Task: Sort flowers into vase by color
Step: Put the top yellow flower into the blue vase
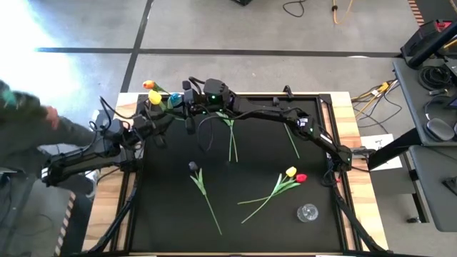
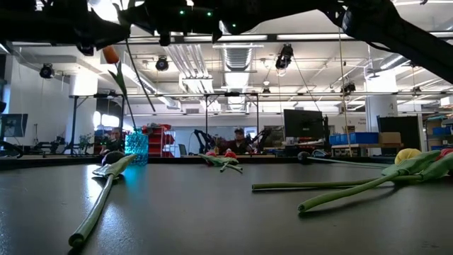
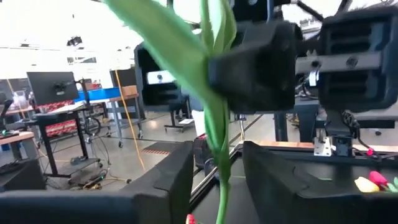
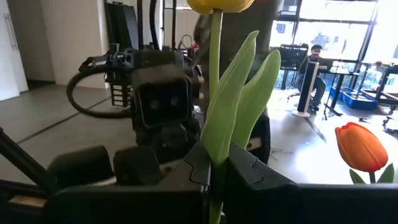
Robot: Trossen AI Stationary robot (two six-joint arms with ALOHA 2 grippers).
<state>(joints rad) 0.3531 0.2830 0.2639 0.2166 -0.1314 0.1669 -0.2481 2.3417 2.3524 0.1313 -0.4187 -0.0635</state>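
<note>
The right gripper (image 4: pixel 214 180) is clamped on a yellow tulip's (image 4: pixel 219 5) stem at the table's far-left corner, over the blue vase (image 1: pixel 175 99). The left gripper (image 3: pixel 217 180) faces it, jaws apart around the same stem (looks like a handoff, though whether it's gripping is unclear). Next comes lowering it into the vase. An orange tulip (image 4: pixel 360 147) crowds the opening; other flowers (image 1: pixel 275 189) lie loose.

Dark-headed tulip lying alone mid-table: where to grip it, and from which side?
Take the dark tulip on its bare stem about midway, below the leaves, coming from straight above and closing across the stem. It lies flat and diagonal, apart from everything else.
</note>
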